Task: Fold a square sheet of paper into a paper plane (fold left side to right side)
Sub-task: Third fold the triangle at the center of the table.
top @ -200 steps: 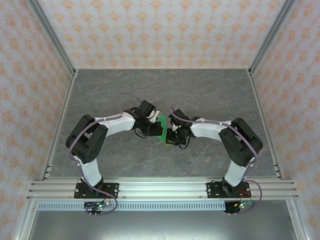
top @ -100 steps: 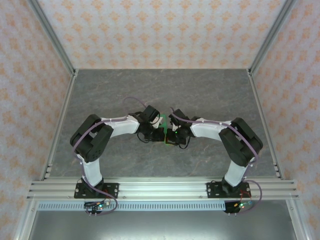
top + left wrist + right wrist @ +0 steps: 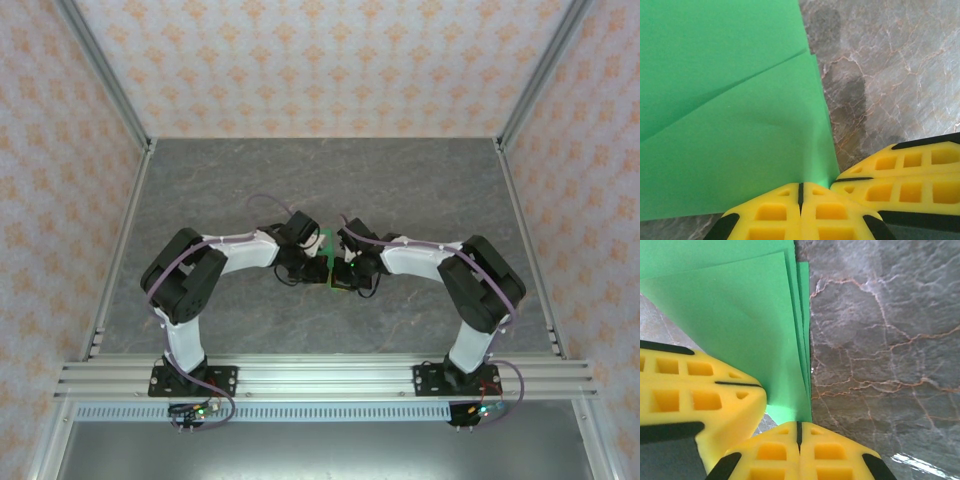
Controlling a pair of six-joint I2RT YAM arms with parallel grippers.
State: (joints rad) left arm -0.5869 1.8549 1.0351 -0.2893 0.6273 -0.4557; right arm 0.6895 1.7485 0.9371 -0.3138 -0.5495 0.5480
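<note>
Left gripper [image 3: 801, 186] and right gripper [image 3: 799, 424], closed, touch folded green paper [image 3: 730, 100].

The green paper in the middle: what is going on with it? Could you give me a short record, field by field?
paper: green paper, folded, one crease slanting across it, several layers stacked along one edge
surface: grey marbled table
left jaws: shut, their yellow fingertips over the paper's near edge
right jaws: shut, fingertips at the paper's lower corner
arms: left arm and right arm meet over the paper at mid-table
pinched or just pressed: cannot tell
</note>
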